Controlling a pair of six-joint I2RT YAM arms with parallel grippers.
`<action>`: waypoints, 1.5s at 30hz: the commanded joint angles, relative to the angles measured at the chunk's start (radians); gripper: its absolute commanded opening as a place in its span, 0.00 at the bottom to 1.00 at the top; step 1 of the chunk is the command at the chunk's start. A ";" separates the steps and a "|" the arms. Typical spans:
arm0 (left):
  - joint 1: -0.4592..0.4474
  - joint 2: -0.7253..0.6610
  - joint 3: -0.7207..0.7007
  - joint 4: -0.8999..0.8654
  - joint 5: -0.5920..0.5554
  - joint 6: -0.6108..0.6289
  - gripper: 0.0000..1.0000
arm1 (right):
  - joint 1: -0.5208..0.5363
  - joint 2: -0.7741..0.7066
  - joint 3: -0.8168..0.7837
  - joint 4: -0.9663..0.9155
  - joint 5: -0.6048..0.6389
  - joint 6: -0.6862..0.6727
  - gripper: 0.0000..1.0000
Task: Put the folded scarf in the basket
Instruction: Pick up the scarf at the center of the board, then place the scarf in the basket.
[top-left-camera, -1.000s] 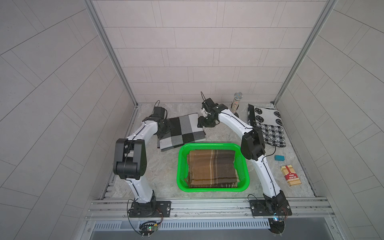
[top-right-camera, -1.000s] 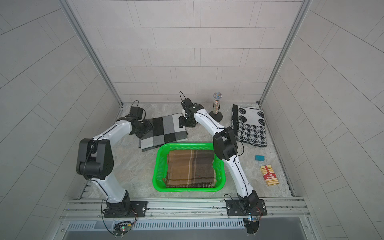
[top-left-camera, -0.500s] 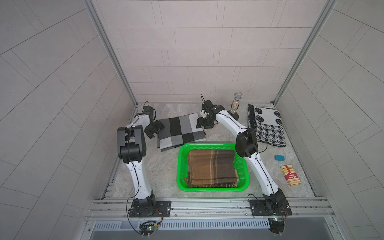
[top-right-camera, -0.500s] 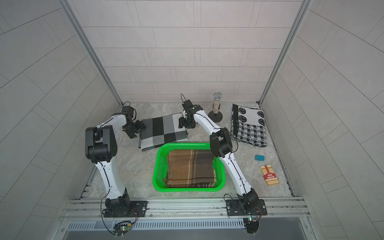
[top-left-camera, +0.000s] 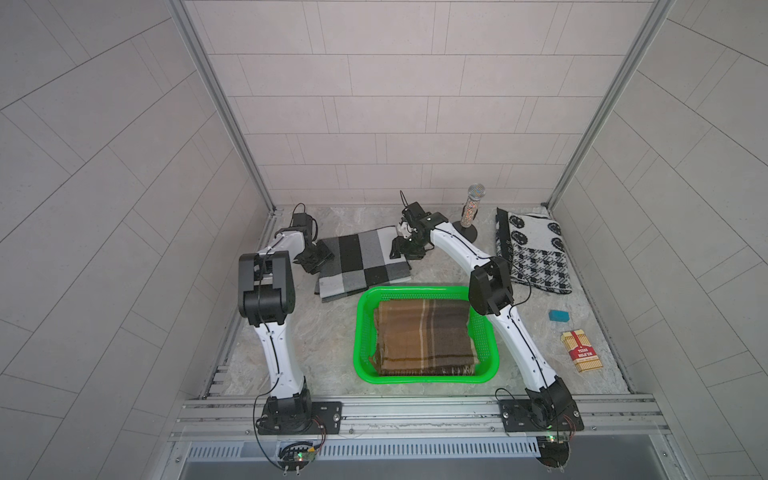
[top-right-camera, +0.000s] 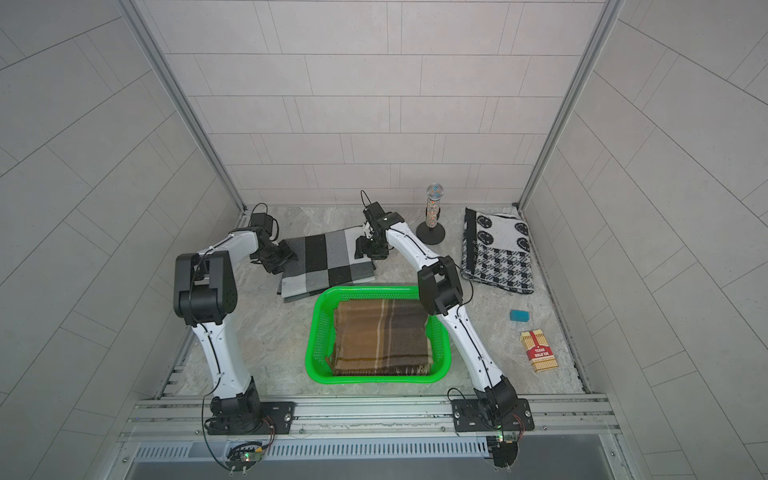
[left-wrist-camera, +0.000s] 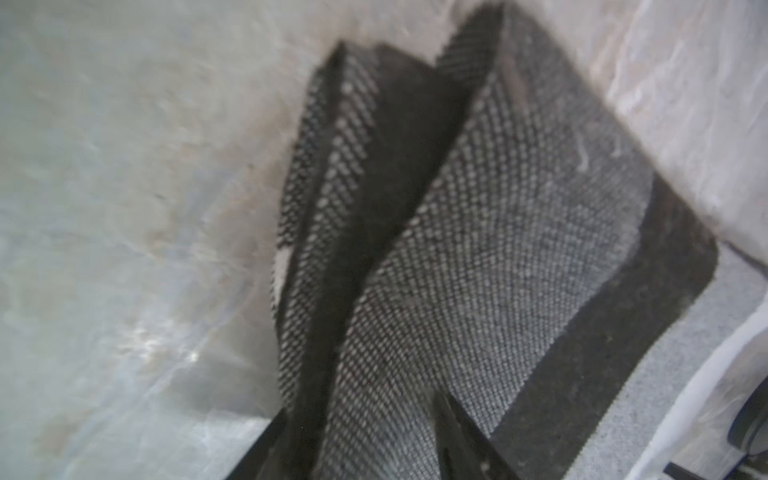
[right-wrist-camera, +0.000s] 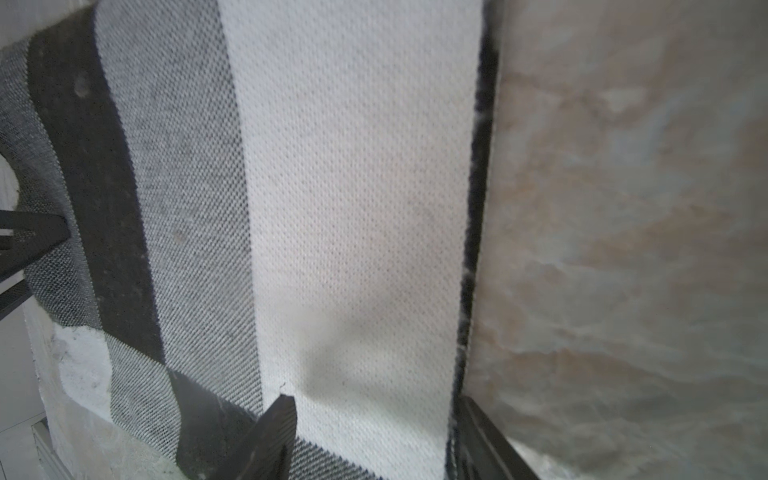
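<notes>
Folded grey, black and white checked woven scarf lies on the marbled tabletop, just behind the bright green perforated plastic basket. Only the wrist views show its dotted weave. The right gripper stands open astride one edge. The left gripper straddles lifted layers; I cannot tell whether it grips them.

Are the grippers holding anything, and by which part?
The left gripper and right gripper straddle opposite edges of the folded grey-black-white checked scarf; whether either is clamped on it cannot be told.
</notes>
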 joint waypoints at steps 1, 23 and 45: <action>-0.012 0.032 -0.060 -0.004 0.034 -0.019 0.49 | 0.006 0.041 0.012 -0.019 -0.003 0.008 0.61; -0.039 -0.070 -0.084 0.150 0.181 -0.120 0.00 | 0.042 -0.035 0.032 0.086 0.011 0.061 0.00; -0.077 -0.271 0.178 -0.127 0.175 -0.150 0.00 | 0.047 -0.320 0.036 -0.065 0.136 0.061 0.00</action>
